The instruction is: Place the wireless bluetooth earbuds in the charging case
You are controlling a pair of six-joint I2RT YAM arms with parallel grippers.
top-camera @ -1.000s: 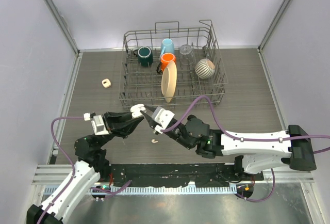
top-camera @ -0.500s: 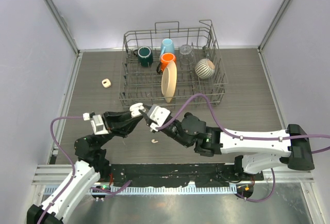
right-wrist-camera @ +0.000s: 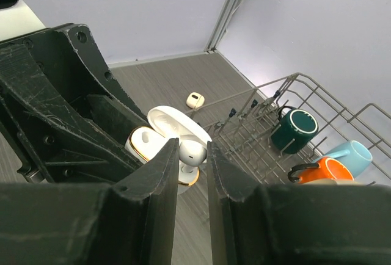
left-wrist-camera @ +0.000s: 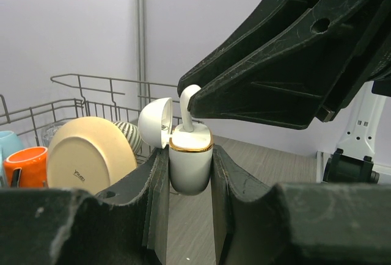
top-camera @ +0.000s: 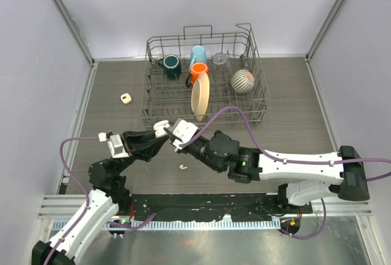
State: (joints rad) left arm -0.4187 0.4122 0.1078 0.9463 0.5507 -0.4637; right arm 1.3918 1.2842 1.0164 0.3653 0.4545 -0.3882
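Observation:
My left gripper [left-wrist-camera: 190,173] is shut on an open white charging case [left-wrist-camera: 190,161] with a gold rim, its lid [left-wrist-camera: 154,120] tipped back to the left. My right gripper [right-wrist-camera: 192,152] is shut on a white earbud [right-wrist-camera: 192,152] and holds it stem-up in the case's right slot [right-wrist-camera: 190,173]; the left slot [right-wrist-camera: 143,140] is empty. In the top view the two grippers meet over the case [top-camera: 162,129], just in front of the dish rack. Another earbud [top-camera: 182,167] lies on the table below them. A second small cream case [top-camera: 126,98] lies at the far left.
A wire dish rack [top-camera: 206,82] stands behind the grippers with a green mug [top-camera: 171,65], blue cup [top-camera: 197,54], orange mug [top-camera: 198,69], glass [top-camera: 220,62], striped bowl [top-camera: 242,80] and a cream plate [top-camera: 200,96]. The right arm's purple cable [top-camera: 235,118] arcs in front of the rack.
My right gripper has barely moved with the earbud, staying at the case. The left gripper has held the case nearly still.

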